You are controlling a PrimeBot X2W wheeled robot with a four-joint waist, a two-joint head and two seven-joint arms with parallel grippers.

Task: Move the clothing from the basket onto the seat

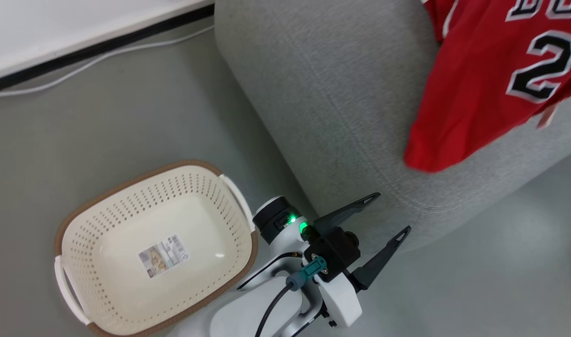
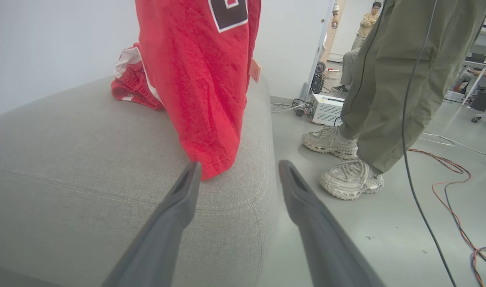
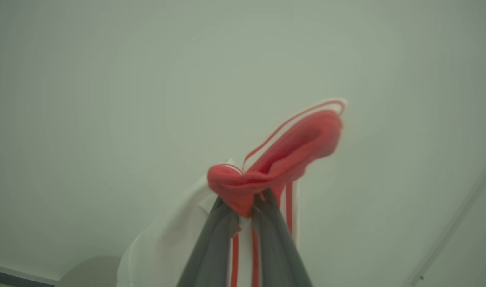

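The cream basket (image 1: 86,220) stands on the floor at the lower left, holding nothing but its paper label (image 1: 163,256). The grey seat (image 1: 332,107) runs across the upper right. A red jersey (image 1: 491,89) with black numbers hangs over it, its lower hem (image 2: 211,159) reaching the seat (image 2: 87,167). My right gripper (image 3: 243,203) is shut on a bunched red and white edge of the jersey (image 3: 283,159). Red shorts (image 2: 131,83) with white trim lie further back on the cushion. My left gripper (image 1: 388,216) is open and holds nothing beside the seat's corner, with its left fingertip (image 2: 189,179) just below the hem.
A person in olive trousers (image 2: 386,87) and pale sneakers (image 2: 348,179) stands close beside the seat. Black and orange cables (image 2: 450,187) trail over the floor, and a white box (image 2: 326,109) sits behind. A white cable (image 1: 93,58) runs along the wall base.
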